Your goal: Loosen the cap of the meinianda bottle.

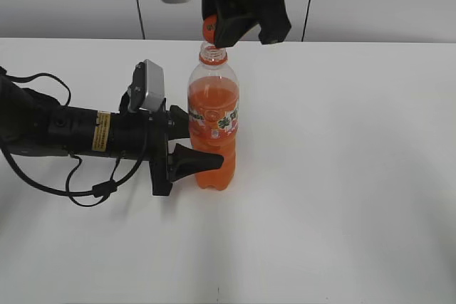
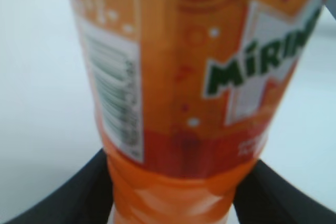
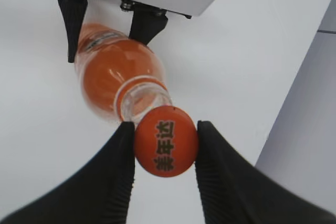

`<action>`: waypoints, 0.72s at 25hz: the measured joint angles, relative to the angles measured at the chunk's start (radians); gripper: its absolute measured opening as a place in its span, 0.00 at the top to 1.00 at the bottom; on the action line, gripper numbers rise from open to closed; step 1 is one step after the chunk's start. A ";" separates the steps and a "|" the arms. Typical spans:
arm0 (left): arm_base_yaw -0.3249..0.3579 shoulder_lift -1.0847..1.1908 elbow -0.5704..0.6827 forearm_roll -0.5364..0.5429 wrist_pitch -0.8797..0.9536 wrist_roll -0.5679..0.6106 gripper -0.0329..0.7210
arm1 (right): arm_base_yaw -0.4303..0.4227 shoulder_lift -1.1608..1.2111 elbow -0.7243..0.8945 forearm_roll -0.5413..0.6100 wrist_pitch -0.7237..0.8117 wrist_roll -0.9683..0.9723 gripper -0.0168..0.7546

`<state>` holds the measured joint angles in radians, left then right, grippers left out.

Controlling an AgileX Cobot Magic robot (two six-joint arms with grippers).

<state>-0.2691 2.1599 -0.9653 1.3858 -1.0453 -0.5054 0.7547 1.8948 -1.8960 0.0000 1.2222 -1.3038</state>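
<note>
Near the camera, the left gripper is reaching in from the side and clamping the lower body of the meinianda bottle, which is standing upright on the white table. Higher up, the right gripper is pinching the orange cap between its fingers. The cap is sitting off the bottle, just above and beside the open neck.

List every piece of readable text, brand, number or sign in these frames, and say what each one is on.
"美年达" in dark characters: top of the orange cap, held in the right gripper.
"MIRIN", cut off at the frame edge, green letters: label of the bottle, held by the left gripper.
Barcode and fine print on the label: too blurred to read.
Yellow sticker on the left arm: too small to read.
</note>
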 joint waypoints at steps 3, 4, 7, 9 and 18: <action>0.000 -0.001 0.000 0.007 0.000 0.000 0.42 | 0.000 -0.038 0.000 0.000 0.000 0.073 0.63; 0.000 -0.001 0.000 0.007 0.000 0.000 0.42 | 0.000 -0.056 0.000 0.000 0.000 0.129 0.63; 0.000 -0.001 0.000 0.009 0.000 0.000 0.42 | 0.000 -0.111 0.000 0.000 0.000 0.365 0.63; 0.000 -0.001 0.000 0.009 0.000 0.000 0.42 | 0.000 -0.144 0.000 -0.007 0.000 0.577 0.63; 0.000 -0.001 0.000 0.011 -0.001 0.000 0.42 | -0.005 -0.186 0.000 -0.057 0.001 1.291 0.63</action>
<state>-0.2691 2.1586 -0.9653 1.3970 -1.0462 -0.5054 0.7500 1.7087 -1.8960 -0.0569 1.2231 -0.0130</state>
